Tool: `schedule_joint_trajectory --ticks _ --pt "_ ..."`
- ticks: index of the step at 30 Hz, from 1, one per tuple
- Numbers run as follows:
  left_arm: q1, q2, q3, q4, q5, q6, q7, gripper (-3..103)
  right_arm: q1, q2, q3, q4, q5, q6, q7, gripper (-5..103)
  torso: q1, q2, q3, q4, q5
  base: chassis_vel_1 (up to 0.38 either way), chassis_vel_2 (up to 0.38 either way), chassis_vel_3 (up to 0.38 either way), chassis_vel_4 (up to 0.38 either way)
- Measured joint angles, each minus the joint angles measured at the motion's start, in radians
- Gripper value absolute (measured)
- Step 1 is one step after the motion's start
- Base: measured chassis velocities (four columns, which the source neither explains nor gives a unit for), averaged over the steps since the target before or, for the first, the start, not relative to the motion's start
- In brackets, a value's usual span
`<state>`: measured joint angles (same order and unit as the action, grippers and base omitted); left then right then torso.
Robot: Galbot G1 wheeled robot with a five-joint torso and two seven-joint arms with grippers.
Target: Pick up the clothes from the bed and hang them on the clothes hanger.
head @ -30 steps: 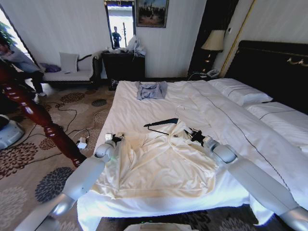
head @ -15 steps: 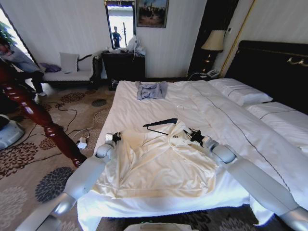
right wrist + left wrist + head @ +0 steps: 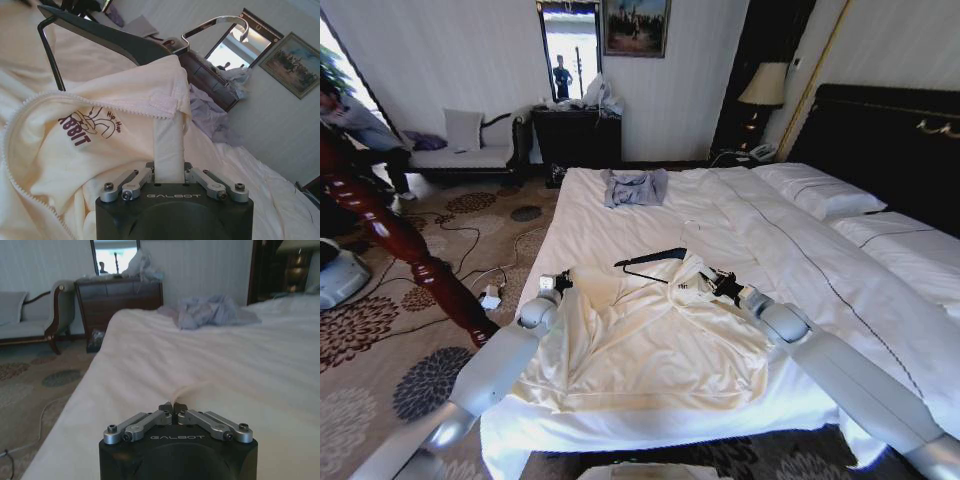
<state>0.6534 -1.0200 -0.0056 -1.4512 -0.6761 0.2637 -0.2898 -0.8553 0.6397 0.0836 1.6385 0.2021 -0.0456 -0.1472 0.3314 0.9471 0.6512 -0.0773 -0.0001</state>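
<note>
A: Well, what lies around our work on the wide white-sheeted bed [image 3: 620, 215]?

B: A small blue-grey crumpled garment [image 3: 635, 186] sits well beyond us on the sheet, a thick reddish-brown turned wooden post [image 3: 395, 240] slants across the floor beside the bed, and cables [image 3: 470, 262] trail over the patterned carpet there. Nothing sits between our grippers and the cloth.

A: And the large pale cream-yellow long-sleeved garment [image 3: 650, 345]?

B: It lies spread on the near part of the bed. Our left gripper [image 3: 173, 407] is pinched closed on a raised fold at its edge near the bedside. Our right gripper [image 3: 169, 176] is clamped on a cream strip at the neck opening.

A: Where is the thin black hanger with its metal hook [image 3: 650, 258]?

B: Tucked partly under the collar, the dark bar and hook sticking out toward the far side of the bed.

A: What has changed over the last second?

B: Our left gripper has closed and lifted, and the hanger's bar has shifted a touch with the collar.
</note>
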Motion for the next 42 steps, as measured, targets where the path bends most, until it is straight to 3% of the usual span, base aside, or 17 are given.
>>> schedule_joint_trajectory --ticks 9,14,22,33,37,42 --pt "0.005 0.087 -0.022 -0.165 -0.1 0.003 -0.026 0 -0.01 -0.006 -0.013 -0.016 -0.056 0.015 -0.011 18 0.0 0.0 0.0 0.0001 -0.0001 0.0 0.0 0.0 0.0" --pt "0.025 0.163 -0.02 -0.354 -0.162 0.009 -0.037 0 0.026 0.01 -0.044 -0.033 -0.064 -0.005 -0.005 18 0.0 0.0 0.0 0.0002 0.0003 0.0 0.0 0.0 0.0" --pt "-0.01 0.201 0.022 -0.525 -0.204 0.009 -0.037 0 0.069 0.015 -0.083 -0.048 -0.053 -0.032 0.002 18 0.0 0.0 0.0 -0.0001 0.0003 0.0 0.0 0.0 0.0" --pt "-0.102 0.18 0.13 -0.548 -0.246 0.019 -0.033 0 0.162 0.041 -0.176 -0.061 -0.015 -0.07 0.017 18 0.0 0.0 0.0 0.0003 0.0003 0.0 0.0 0.0 0.0" --pt "-0.22 0.102 0.266 -0.525 -0.289 0.029 -0.038 0 0.208 0.066 -0.222 -0.092 0.006 -0.082 0.02 18 0.0 0.0 0.0 0.0 0.0004 0.0 0.0 0.0 0.0" --pt "-0.314 0.02 0.368 -0.484 -0.302 0.033 -0.038 0 0.219 0.07 -0.231 -0.099 0.024 -0.082 0.016 18 0.0 0.0 0.0 -0.0004 0.0004 0.0 0.0 0.0 0.0"
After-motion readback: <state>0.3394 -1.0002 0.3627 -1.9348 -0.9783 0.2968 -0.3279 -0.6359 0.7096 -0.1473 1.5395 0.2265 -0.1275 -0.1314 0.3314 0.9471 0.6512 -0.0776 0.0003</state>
